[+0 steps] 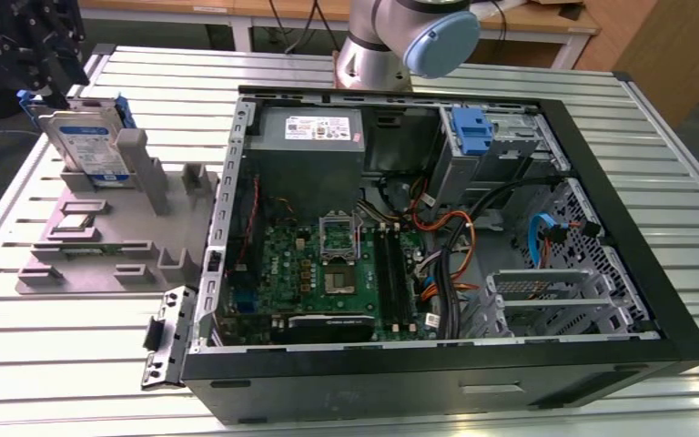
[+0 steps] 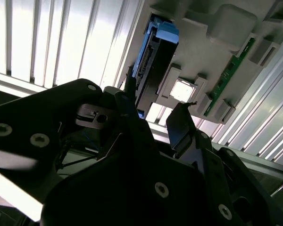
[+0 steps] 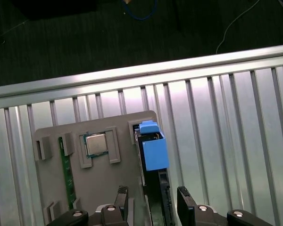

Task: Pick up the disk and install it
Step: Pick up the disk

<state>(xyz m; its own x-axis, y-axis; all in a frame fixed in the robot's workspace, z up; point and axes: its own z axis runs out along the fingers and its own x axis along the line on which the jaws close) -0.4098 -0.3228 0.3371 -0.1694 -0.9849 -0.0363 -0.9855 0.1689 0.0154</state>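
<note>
One disk (image 1: 91,150), likely stiff, heavyish and shock-sensitive, stands upright in its grey holder (image 1: 83,253), my gripper (image 3: 152,195) just above, fingers spread; I'd pinch its flat faces.

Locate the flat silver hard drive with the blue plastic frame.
The disk stands on edge in the grey moulded holder at the exterior view's left, beside the open black computer case, under the gripper.

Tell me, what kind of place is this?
Probably a robotics lab or workshop bench: a robot arm stands by an open computer case on a slatted metal table, with wooden desks beyond.
</note>
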